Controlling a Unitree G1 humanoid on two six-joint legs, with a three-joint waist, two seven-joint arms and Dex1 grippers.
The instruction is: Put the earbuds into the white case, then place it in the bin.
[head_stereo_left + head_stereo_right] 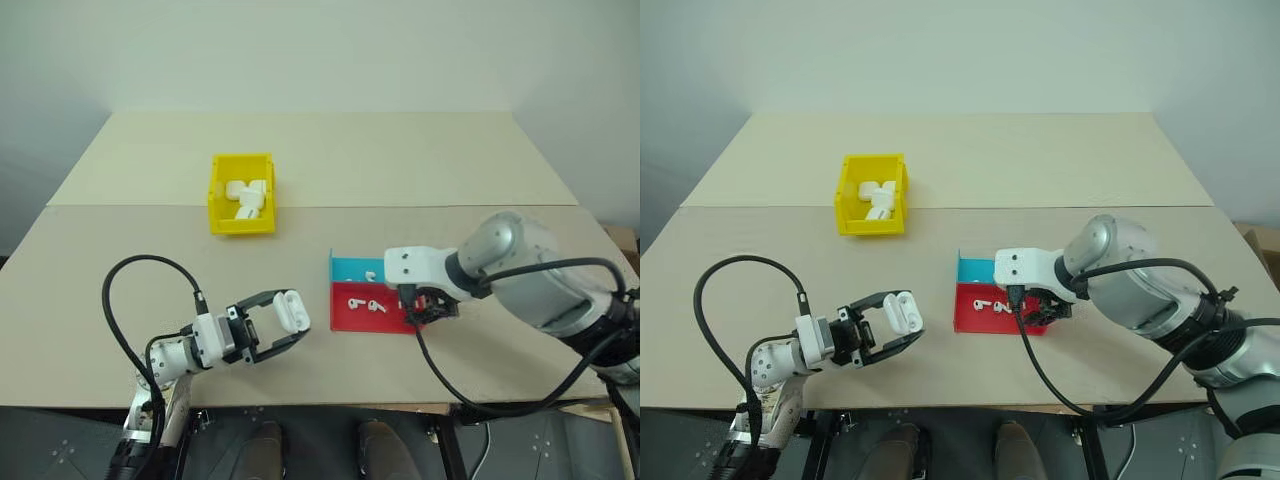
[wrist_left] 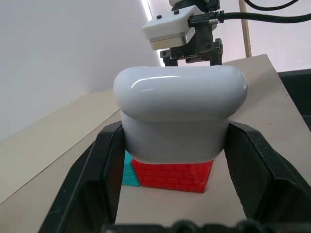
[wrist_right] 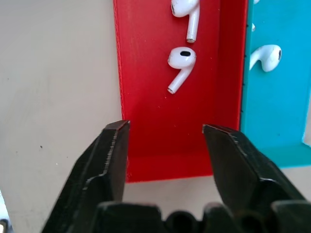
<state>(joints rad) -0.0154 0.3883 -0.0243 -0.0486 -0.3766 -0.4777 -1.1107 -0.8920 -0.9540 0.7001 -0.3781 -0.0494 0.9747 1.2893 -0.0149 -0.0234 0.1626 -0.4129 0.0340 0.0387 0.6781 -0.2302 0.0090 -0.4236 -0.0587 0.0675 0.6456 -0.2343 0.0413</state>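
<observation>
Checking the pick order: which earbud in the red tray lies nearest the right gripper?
The earbud lower in the red tray, closest ahead of the right gripper; the other earbud lies beyond it.

white case point(image 2: 180, 116): glossy smooth plastic
earbuds point(image 3: 181, 65): glossy white plastic
red and blue tray point(image 3: 160, 121): matt plastic, fine ridged texture
bin point(image 1: 218, 195): smooth yellow plastic
table point(image 1: 400, 160): matt pale wood

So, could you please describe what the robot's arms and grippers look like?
The right arm is a rounded silver-grey shell ending in a white wrist block. The left arm is slimmer, white and grey. Black cables loop along both. Each gripper, left and right, has two black, tapering fingers.
</observation>
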